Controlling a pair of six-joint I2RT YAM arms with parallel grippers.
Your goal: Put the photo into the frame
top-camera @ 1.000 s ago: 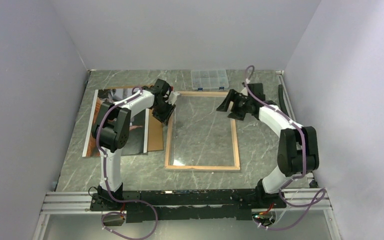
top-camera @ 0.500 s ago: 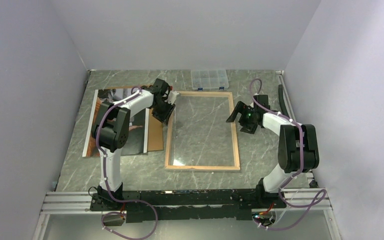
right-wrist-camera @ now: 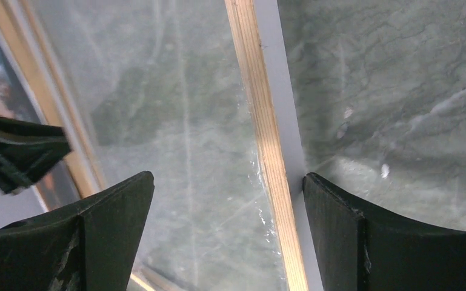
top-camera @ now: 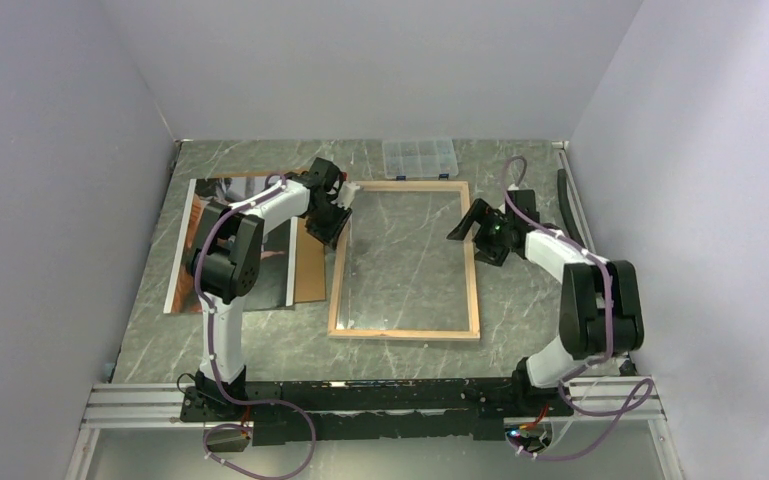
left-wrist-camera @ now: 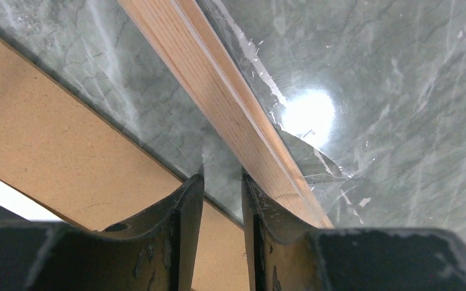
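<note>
Left fingers [left-wrist-camera: 185, 230] narrowly parted, empty, between brown board [left-wrist-camera: 66, 151] and frame [left-wrist-camera: 218, 103]; right fingers [right-wrist-camera: 115, 224] wide, astride its right rail

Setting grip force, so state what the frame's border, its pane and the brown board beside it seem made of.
Frame border: pale bare-looking wood, grain lines showing. Pane: clear and glossy, glass or acrylic, cannot tell; bright glare spot, see-through. Brown board: matte, grainless, probably fibreboard.

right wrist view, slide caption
open black fingers straddle one edge of the light wood picture frame on the green marbled table
</note>
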